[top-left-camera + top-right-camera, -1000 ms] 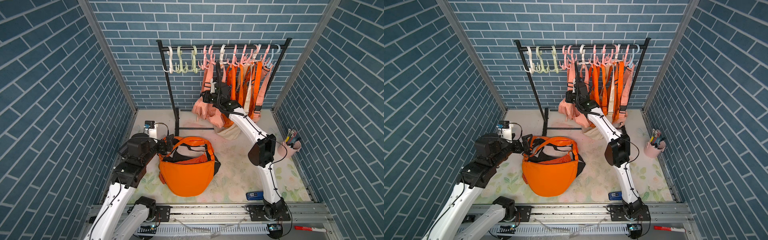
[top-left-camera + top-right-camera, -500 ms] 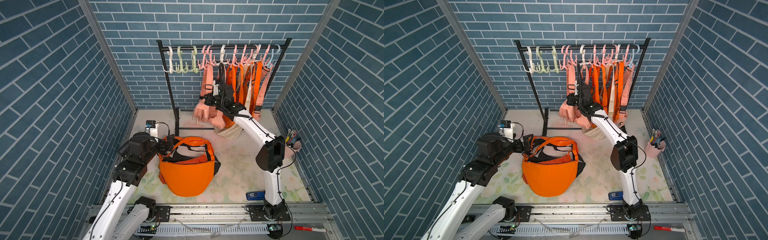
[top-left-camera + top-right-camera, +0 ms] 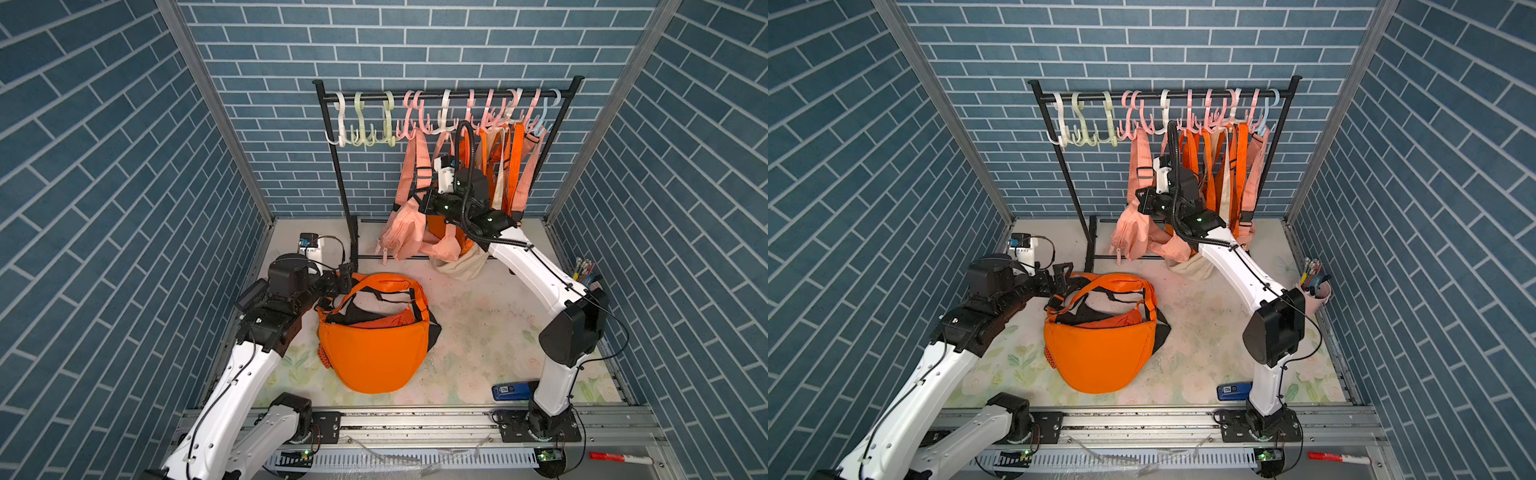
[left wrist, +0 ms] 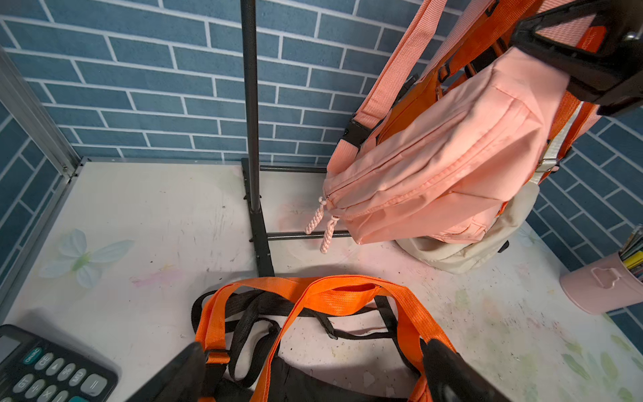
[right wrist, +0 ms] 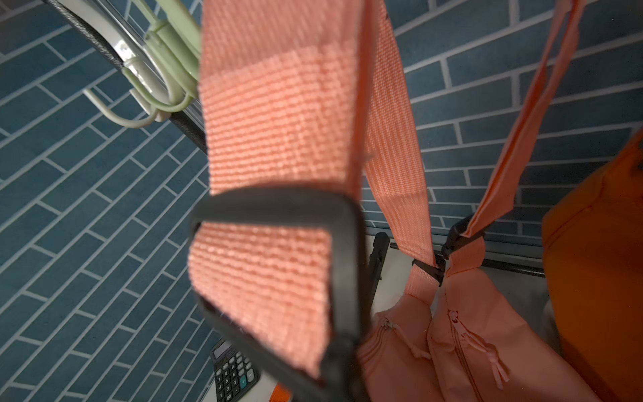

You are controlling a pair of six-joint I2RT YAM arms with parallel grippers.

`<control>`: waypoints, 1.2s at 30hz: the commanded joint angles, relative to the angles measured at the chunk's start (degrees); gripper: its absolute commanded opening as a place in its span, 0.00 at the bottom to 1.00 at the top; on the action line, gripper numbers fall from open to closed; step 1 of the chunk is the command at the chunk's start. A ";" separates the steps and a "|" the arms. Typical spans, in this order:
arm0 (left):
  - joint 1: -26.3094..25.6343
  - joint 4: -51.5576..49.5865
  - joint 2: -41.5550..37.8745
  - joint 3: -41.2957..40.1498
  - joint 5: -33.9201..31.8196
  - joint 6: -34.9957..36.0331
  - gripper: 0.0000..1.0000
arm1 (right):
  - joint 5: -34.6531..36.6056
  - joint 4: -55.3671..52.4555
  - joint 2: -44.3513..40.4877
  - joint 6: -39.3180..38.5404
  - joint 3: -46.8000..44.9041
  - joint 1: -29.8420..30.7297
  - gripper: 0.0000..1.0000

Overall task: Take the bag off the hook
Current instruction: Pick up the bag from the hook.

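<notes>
A pink bag [image 3: 405, 237] [image 3: 1133, 232] [image 4: 435, 167] hangs by its woven pink strap [image 3: 417, 160] [image 5: 278, 115] from a pink hook [image 3: 409, 124] [image 3: 1130, 122] on the black rack. My right gripper [image 3: 424, 200] [image 3: 1143, 203] [image 5: 339, 365] is shut on that strap just above the bag, at its black buckle [image 5: 278, 205]. My left gripper [image 3: 343, 279] [image 3: 1063, 276] [image 4: 316, 376] is well above the table's left. It is open, with an orange bag's straps [image 4: 334, 296] lying on the table below it.
The orange bag [image 3: 374, 353] lies on the table's middle. More orange and cream bags [image 3: 507, 166] hang to the right on the rack, whose post [image 3: 345, 199] stands behind my left gripper. A calculator [image 4: 45, 369], a pink pen cup [image 3: 586, 274] and a blue object [image 3: 511, 390] lie around.
My right gripper's jaws have closed fully on the pink strap, and that arm's elbow has swung to the right and lower. The left arm has moved slightly.
</notes>
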 commanded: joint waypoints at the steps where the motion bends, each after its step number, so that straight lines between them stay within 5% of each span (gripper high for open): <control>1: 0.30 3.99 2.25 3.38 1.73 -1.96 0.98 | -2.58 4.34 -4.40 0.79 -1.61 -0.52 0.00; 17: -2.45 16.01 26.90 24.53 9.06 -0.85 0.97 | -11.63 7.06 -10.93 3.35 -7.54 -5.31 0.00; 36: -8.09 17.23 56.55 55.61 13.05 2.29 0.92 | -17.61 11.24 -14.92 5.55 -16.11 -10.94 0.00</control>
